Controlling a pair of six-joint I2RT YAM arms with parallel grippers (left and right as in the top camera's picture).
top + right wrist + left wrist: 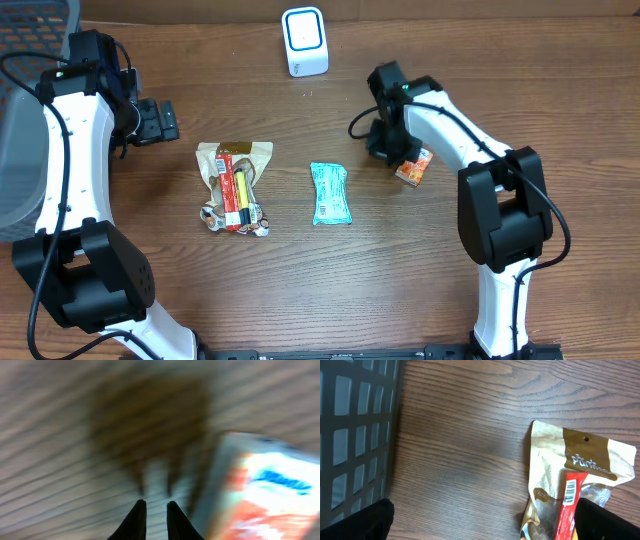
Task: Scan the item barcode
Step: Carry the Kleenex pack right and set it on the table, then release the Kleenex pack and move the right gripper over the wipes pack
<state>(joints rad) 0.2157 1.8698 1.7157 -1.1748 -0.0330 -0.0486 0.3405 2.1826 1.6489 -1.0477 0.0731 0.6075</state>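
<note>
A white barcode scanner [304,41] stands at the back of the table. A small orange box [414,167] lies under my right arm; in the right wrist view the orange box [260,495] is a blur to the right of my fingers. My right gripper [390,150] [156,505] hangs just left of the box, its jaws almost together with only bare wood between them. A teal packet [330,193] lies mid-table. A beige pouch [234,185] [560,475] lies under a red pack [568,505] whose barcode shows. My left gripper [160,121] [485,525] is wide open, with its right fingertip over the pouch's edge.
A dark grey mesh basket [20,120] [355,435] stands at the table's left edge, close beside my left arm. Bare wood lies between the pouch and the basket.
</note>
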